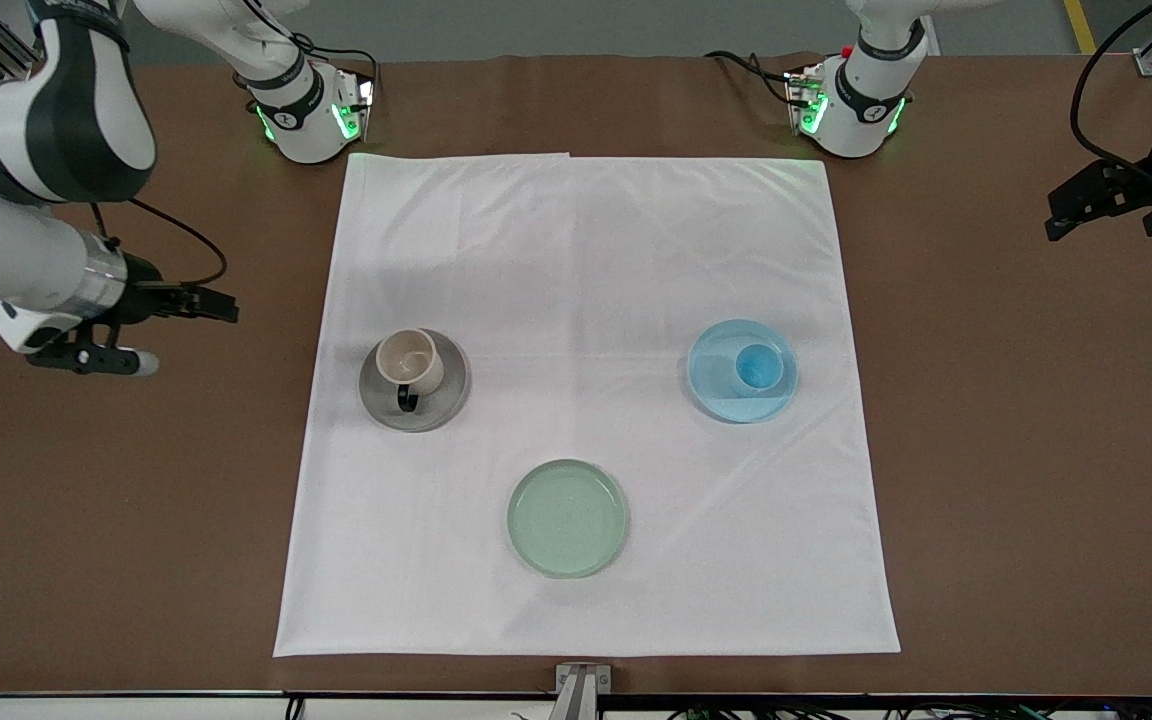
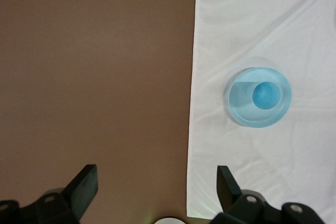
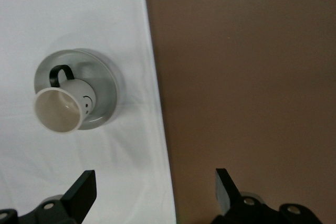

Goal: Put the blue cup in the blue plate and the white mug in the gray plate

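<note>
The white mug [image 1: 410, 360] with its black handle stands upright on the gray plate [image 1: 447, 396]. The blue cup [image 1: 759, 366] stands in the blue plate [image 1: 715, 386]. My right gripper [image 1: 204, 301] is open and empty, up over the bare brown table off the cloth's edge at the right arm's end. Its wrist view shows the mug [image 3: 62, 107] on the gray plate [image 3: 107, 81], apart from the gripper [image 3: 155, 188]. My left gripper [image 1: 1063, 214] is open and empty over the bare table at the left arm's end. Its wrist view shows the cup [image 2: 266, 95] in the blue plate [image 2: 240, 107], apart from the gripper [image 2: 156, 184].
A white cloth [image 1: 586, 250] covers the middle of the brown table [image 1: 1016, 450]. A pale green plate [image 1: 567, 518] lies on the cloth, nearer to the front camera than the other two plates. The arm bases stand at the table's back edge.
</note>
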